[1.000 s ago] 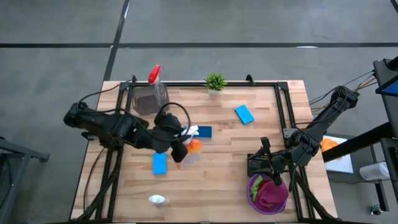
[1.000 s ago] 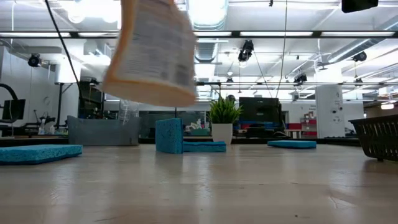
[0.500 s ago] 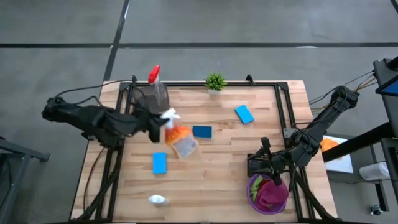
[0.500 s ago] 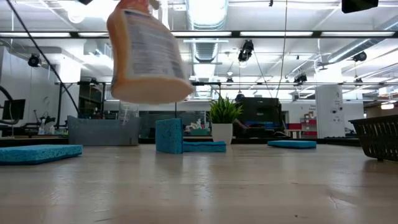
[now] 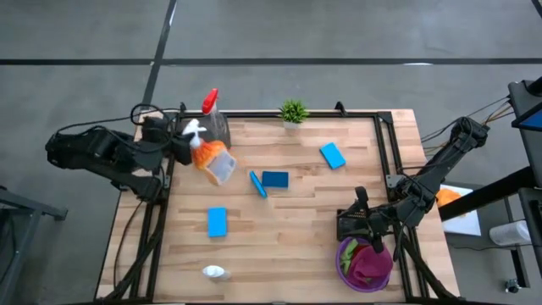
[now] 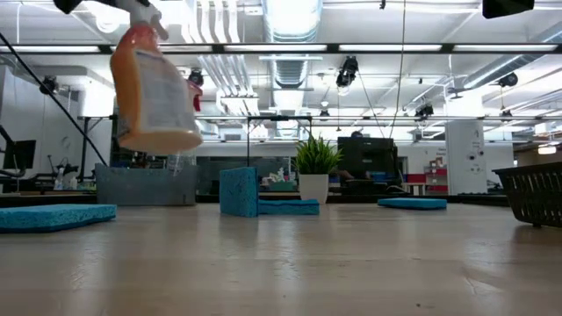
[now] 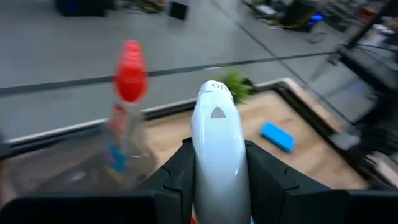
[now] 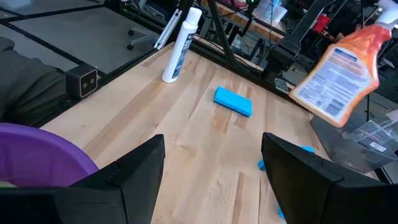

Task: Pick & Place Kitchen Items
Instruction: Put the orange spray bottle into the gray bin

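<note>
- High view: my left tool point(image 5: 179, 142), upper left of frame, pinches the white head of the orange plastic spray bottle point(image 5: 212, 161), lifted above the wooden bench point(image 5: 296, 229) beside the red-topped clear spray bottle point(image 5: 208, 119).
- Low view: the orange bottle hangs tilted at upper left, clear of the bench.
- Left wrist view: dark fingers point(image 7: 174, 174) clamp the white head.
- Right wrist view: my right tool point(image 8: 211, 180) is spread beside the purple plastic bowl point(image 8: 37, 149), lower frame.
</note>
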